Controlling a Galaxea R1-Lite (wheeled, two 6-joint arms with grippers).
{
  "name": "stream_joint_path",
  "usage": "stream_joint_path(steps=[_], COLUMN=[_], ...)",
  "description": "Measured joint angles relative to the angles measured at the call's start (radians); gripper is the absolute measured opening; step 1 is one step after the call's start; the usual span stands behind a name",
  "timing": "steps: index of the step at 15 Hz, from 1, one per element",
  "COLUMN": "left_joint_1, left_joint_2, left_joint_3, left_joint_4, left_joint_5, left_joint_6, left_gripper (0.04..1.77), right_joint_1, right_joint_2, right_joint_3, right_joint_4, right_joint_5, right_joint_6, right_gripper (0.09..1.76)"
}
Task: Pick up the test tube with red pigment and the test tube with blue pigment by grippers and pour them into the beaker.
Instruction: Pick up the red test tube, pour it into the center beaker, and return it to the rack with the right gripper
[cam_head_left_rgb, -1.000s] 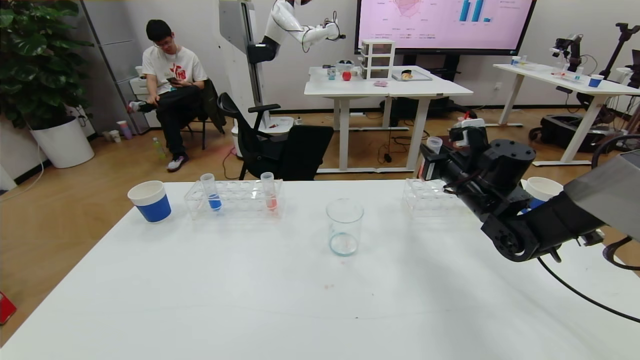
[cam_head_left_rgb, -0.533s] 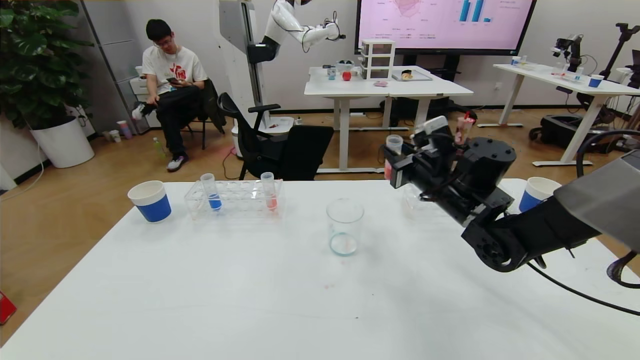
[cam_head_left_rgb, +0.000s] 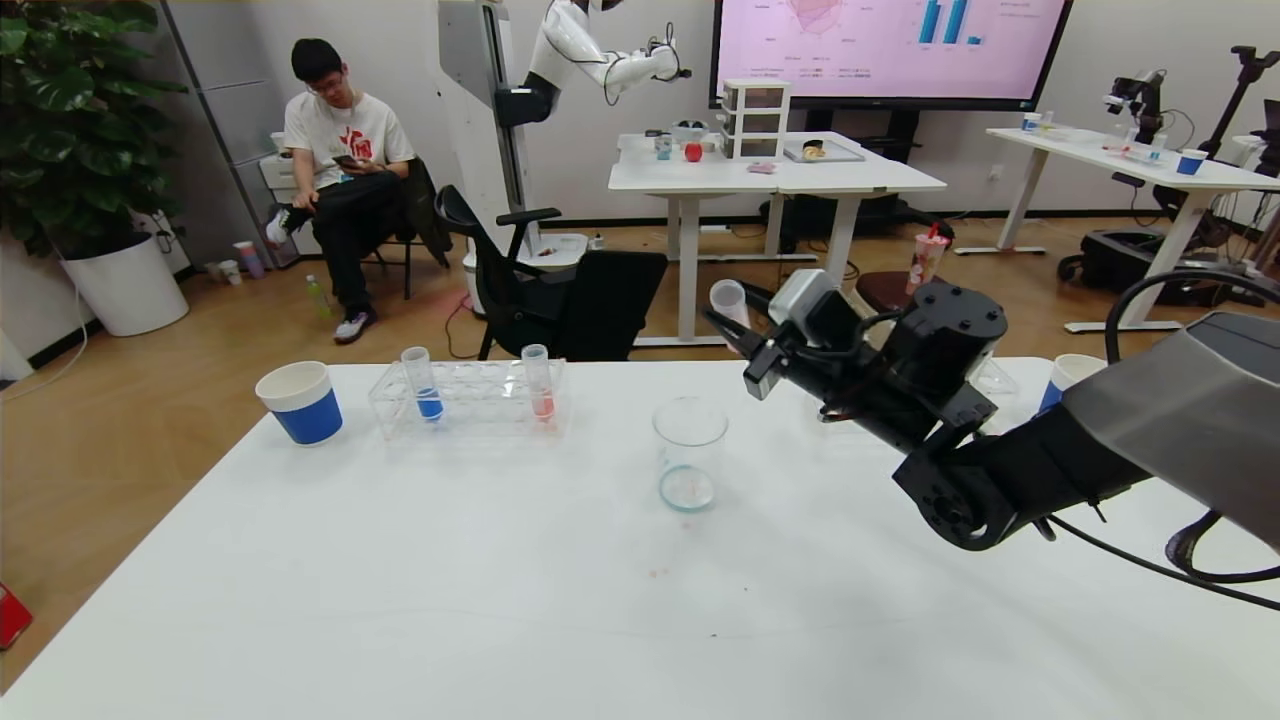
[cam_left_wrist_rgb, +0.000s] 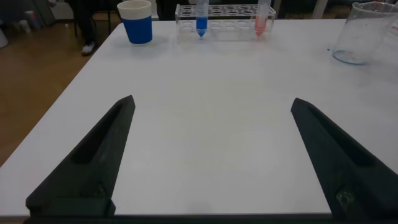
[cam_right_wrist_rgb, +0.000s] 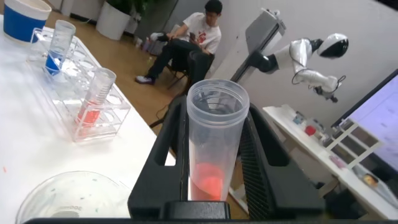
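Two tubes sit in the rack (cam_head_left_rgb: 465, 398) off to the far side of the working claw: the test tube with blue pigment (cam_head_left_rgb: 421, 382) at one end, a tube with salmon-pink liquid (cam_head_left_rgb: 538, 382) at the other. The one that matters right now is up in the air. The right gripper (cam_head_left_rgb: 748, 345) has its fingers pinched on the test tube with red pigment (cam_right_wrist_rgb: 214, 146), and the right wrist view shows the red liquid pooled low between the black fingers, the open mouth well clear above them.

The claw hangs just beyond and above the beaker (cam_head_left_rgb: 689, 453), the tube's mouth tipped away from the arm toward the rack side. The beaker stands below the claw, apart from it, nearly empty, just a faint tint at the bottom.

My read: this is the carry-to-pour, not yet the pour. To do it well, the mouth of the tube should come right over the beaker's flared rim before the wrist rolls any further. There's little liquid, so a slow, steady roll should run it down the wall rather than splash. The grip looks square; it shouldn't loosen.

The left gripper (cam_left_wrist_rgb: 211, 162) sits low over the near table, fingers spread wide, holding nothing, the rack well ahead of it.
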Motion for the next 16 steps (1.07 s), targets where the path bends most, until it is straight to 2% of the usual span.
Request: stream_joint_path(steps=[7, 13, 16], left_joint_1=[0.0, 0.0, 0.0], left_joint_2=[0.0, 0.0, 0.0], left_joint_3=[0.0, 0.0, 0.0], left_joint_4=[0.0, 0.0, 0.0], left_joint_5=[0.0, 0.0, 0.0], left_joint_6=[0.0, 0.0, 0.0], left_gripper=[1.75, 1.75, 1.75], right_joint_1=[-0.065, -0.098, -0.103], right_joint_2=[0.066, 0.178, 0.22], right_joint_3=[0.0, -0.162, -0.201], right_joint_4=[-0.095, -0.148, -0.145], right_joint_5=[0.322, 0.425, 0.448], right_joint_6=[-0.248, -0.393, -0.475], right_gripper=[0.5, 0.5, 0.5])
